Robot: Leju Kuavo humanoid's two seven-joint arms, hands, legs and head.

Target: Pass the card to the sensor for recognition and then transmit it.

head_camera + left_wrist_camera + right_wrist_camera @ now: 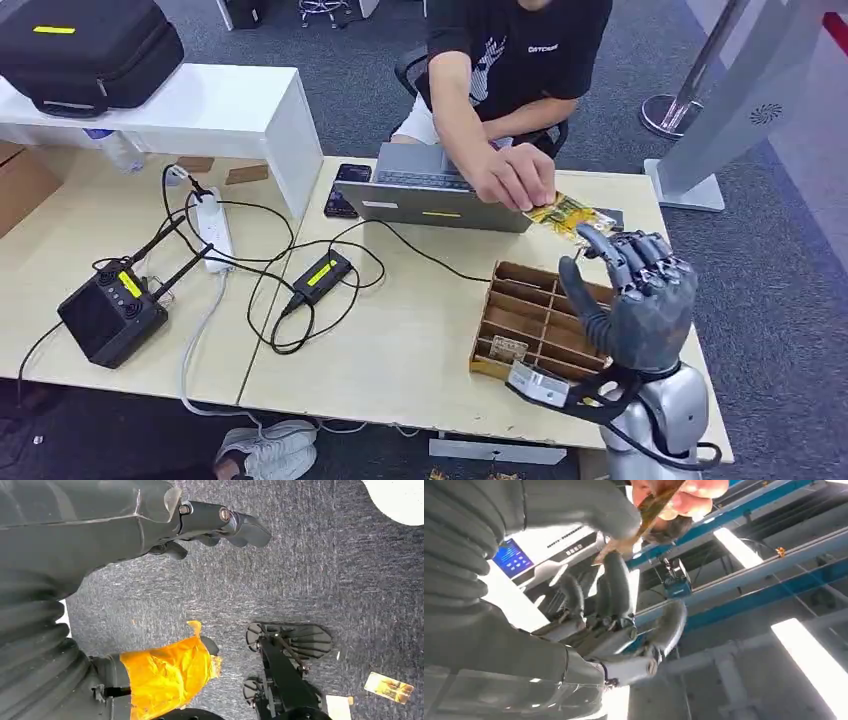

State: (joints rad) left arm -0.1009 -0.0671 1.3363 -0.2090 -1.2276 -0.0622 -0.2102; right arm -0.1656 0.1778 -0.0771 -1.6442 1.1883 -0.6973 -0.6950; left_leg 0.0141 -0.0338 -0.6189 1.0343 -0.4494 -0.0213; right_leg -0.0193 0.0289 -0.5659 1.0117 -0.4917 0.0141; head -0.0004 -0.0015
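Yellow card (565,213), one, pinched by a person's hand (515,178) and touching the raised right hand's (640,300) spread fingertips.

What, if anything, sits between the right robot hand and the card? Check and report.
Nothing visible does. The right robot hand is raised above the wooden divider tray, fingertips right at the yellow card. A person's hand pinches the card's far end over the laptop. Whether the robot's fingers grip the card yet is unclear.

A yellow patterned card (562,213), a dark grey robot hand (640,300), a brown slotted tray (520,320).
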